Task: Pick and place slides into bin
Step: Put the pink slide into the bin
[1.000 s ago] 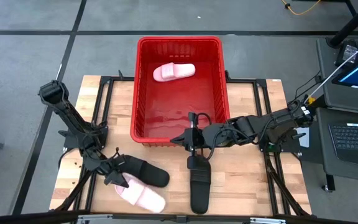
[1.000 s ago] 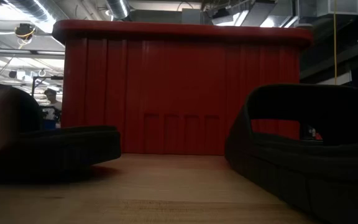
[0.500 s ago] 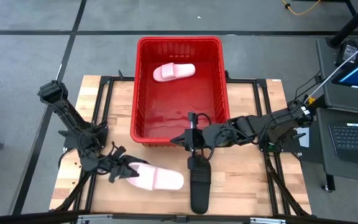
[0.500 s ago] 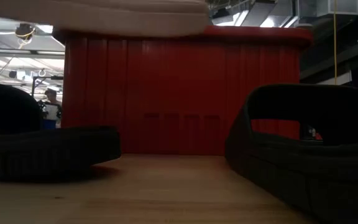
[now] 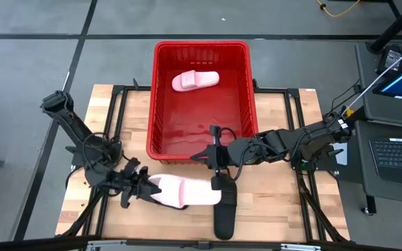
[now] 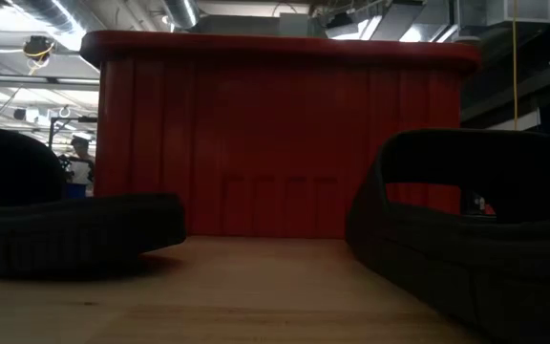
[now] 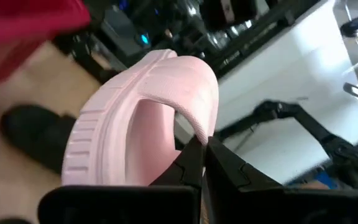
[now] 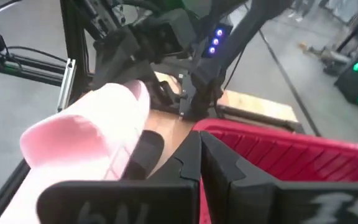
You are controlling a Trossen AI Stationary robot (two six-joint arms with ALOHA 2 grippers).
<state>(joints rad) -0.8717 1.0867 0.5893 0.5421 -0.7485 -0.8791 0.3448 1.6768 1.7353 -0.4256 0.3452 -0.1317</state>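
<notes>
Left gripper [image 5: 147, 187] pinches the pink slide [image 5: 187, 192] aloft, just short of the bin [image 5: 160, 150] wall; right gripper [image 5: 214, 166] closed, empty, beside the black slide [image 5: 223, 209].

pink slide [image 5: 185, 191] lifted, carried toward bin [image 5: 163, 97]

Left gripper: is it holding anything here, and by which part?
Yes. The left gripper is shut on a pale pink slide, pinching the edge of its wide strap and holding it above the table.

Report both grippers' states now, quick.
Left gripper: shut on the pink slide's strap, lifted off the table.
Right gripper: shut, holding nothing, by the red bin's near wall.
</notes>
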